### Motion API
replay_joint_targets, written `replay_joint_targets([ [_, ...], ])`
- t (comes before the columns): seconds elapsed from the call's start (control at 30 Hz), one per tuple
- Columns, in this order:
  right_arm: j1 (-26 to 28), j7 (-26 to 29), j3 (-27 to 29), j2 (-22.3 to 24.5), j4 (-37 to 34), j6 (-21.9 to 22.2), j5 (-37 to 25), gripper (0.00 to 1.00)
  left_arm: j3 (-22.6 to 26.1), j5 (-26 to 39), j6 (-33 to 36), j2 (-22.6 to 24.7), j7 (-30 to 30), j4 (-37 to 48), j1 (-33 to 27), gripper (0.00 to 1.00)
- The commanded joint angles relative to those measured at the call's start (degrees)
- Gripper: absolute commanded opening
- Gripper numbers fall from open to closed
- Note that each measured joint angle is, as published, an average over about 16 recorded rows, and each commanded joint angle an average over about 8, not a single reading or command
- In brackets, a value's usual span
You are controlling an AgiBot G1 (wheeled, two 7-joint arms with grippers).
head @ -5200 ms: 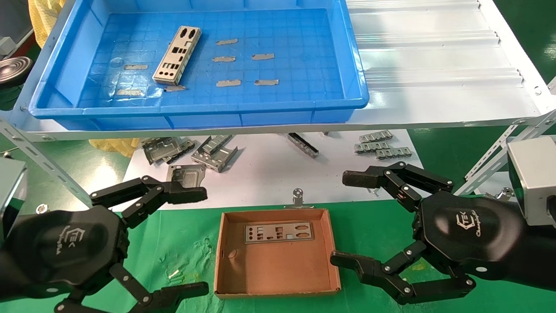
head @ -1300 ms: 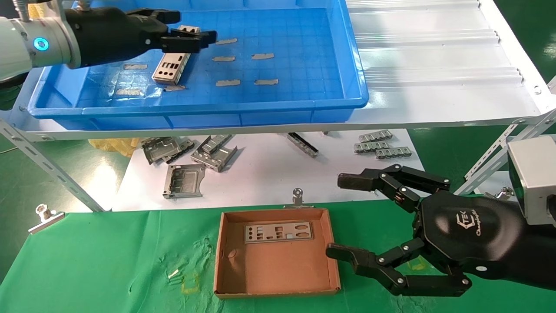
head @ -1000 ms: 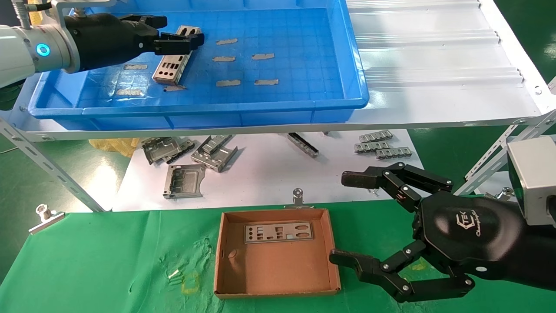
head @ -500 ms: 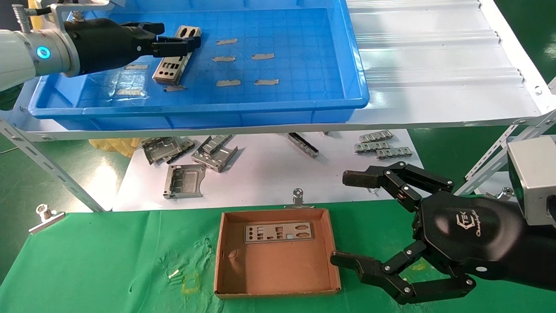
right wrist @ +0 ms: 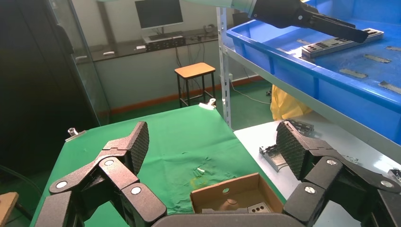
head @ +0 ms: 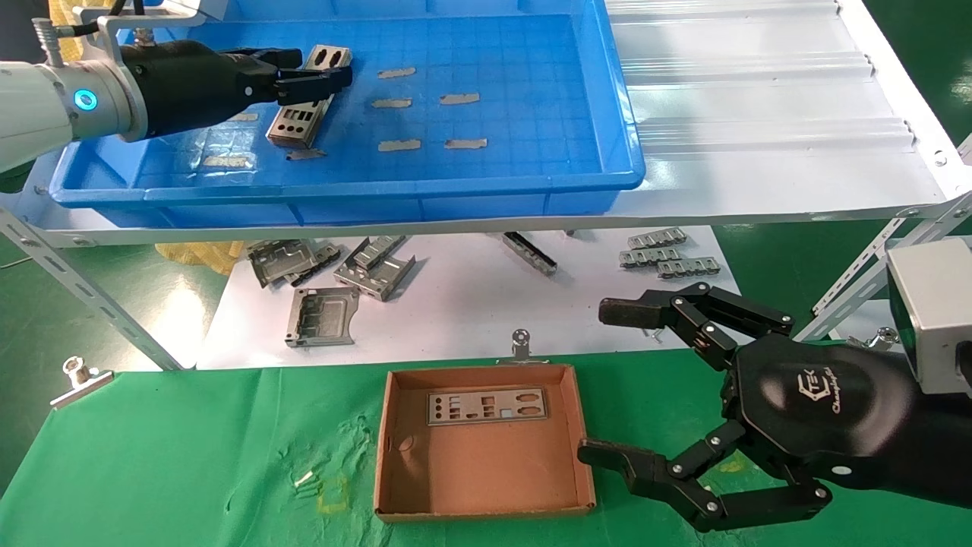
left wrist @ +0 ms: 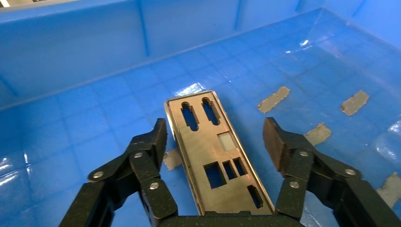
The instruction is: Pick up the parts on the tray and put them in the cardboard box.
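Observation:
One silver punched plate [head: 298, 121] lies flat at the left of the blue tray [head: 349, 186]. My left gripper [head: 323, 67] is open over the plate's far half. In the left wrist view the plate [left wrist: 215, 156] lies between the two pads of that gripper [left wrist: 216, 132], with a gap on each side. A second plate [head: 486, 405] lies in the cardboard box [head: 382, 448] on the green cloth. My right gripper [head: 600, 382] stands open just right of the box, holding nothing. The right wrist view shows it [right wrist: 213, 142] above the box [right wrist: 227, 189].
Small grey strips [head: 399, 102] dot the tray floor. Bent grey brackets [head: 326, 281] lie on the white sheet under the shelf. A metal clip [head: 521, 343] stands behind the box, another clip [head: 76, 376] sits far left. A slanted shelf leg [head: 91, 296] crosses at left.
The left arm moved from beside the box to the tray. Over the last second its open gripper drew back a little and settled astride the plate. The right arm barely moved.

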Motion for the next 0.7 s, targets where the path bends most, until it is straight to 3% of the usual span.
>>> replay_joint_targets([
  [0.03, 0.0, 0.0, 0.0, 0.0, 0.0, 0.0, 0.0, 1.0, -0.04, -0.05, -0.46, 0.1, 0.27, 0.05, 0.1, 0.0],
  [0.7, 0.0, 0.0, 0.0, 0.0, 0.0, 0.0, 0.0, 1.0, -1.24, -1.68, -1.7, -0.12, 2.77, -0.61, 0.95, 0.0],
])
